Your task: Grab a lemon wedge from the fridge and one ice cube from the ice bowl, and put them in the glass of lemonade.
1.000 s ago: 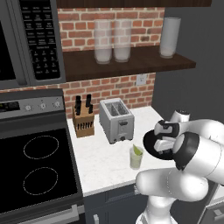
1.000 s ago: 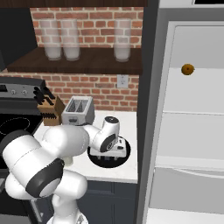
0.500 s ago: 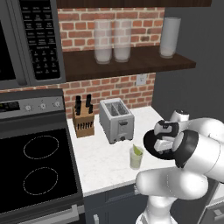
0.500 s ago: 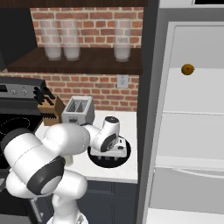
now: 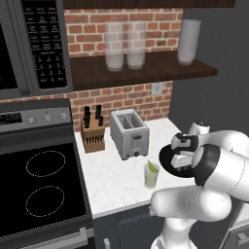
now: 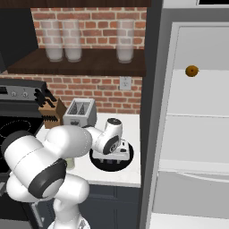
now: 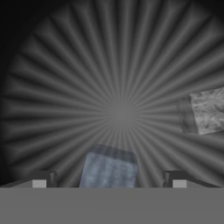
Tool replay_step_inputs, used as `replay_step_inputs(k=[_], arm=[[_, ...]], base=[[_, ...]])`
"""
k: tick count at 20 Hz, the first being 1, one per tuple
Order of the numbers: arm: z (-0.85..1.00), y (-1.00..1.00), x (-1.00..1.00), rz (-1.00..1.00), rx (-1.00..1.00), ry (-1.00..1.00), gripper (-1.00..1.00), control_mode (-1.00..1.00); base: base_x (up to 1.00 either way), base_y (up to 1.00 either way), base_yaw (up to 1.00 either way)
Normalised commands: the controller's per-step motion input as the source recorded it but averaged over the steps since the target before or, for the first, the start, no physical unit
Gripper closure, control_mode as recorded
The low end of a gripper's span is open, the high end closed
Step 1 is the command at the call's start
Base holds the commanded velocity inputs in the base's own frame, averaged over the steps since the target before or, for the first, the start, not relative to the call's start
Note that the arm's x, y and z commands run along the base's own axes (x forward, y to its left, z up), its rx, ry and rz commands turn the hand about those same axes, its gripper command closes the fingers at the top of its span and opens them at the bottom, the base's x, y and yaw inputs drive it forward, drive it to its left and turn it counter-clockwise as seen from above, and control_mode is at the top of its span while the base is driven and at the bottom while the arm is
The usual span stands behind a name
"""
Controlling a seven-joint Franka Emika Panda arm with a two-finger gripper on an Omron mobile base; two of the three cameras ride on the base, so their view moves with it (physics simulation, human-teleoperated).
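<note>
Low in the hand view's centre, we see our gripper spread wide over the ice bowl — one ice cube between its fingertips, ungripped — another cube at right.

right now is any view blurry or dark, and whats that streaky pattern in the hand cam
Hand view: dim, dark toward the top-left corner; the streaks are the ice bowl's ribbed black inside, radiating from its centre, with one ice cube between the open gripper's tips and another cut off at the right edge. Both base views: evenly lit, sharp, no glare.
</note>
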Motion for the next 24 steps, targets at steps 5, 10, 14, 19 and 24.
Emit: replay_step_inputs(k=[5,10,14,19,24], arm=[[0.0,0.0,0.0,0.0,0.0,0.0,1.0,-1.0],[0.0,0.0,0.0,0.0,0.0,0.0,1.0,-1.0],[0.0,0.0,0.0,0.0,0.0,0.0,1.0,-1.0],[0.0,0.0,0.0,0.0,0.0,0.01,1.0,-1.0],[0.09,0.0,-0.22,0.0,0.01,-0.04,1.0,-1.0]], base=[[0.0,0.0,0.0],[0.0,0.0,0.0],[0.0,0.0,0.0],[0.0,0.0,0.0],[0.0,0.0,0.0]])
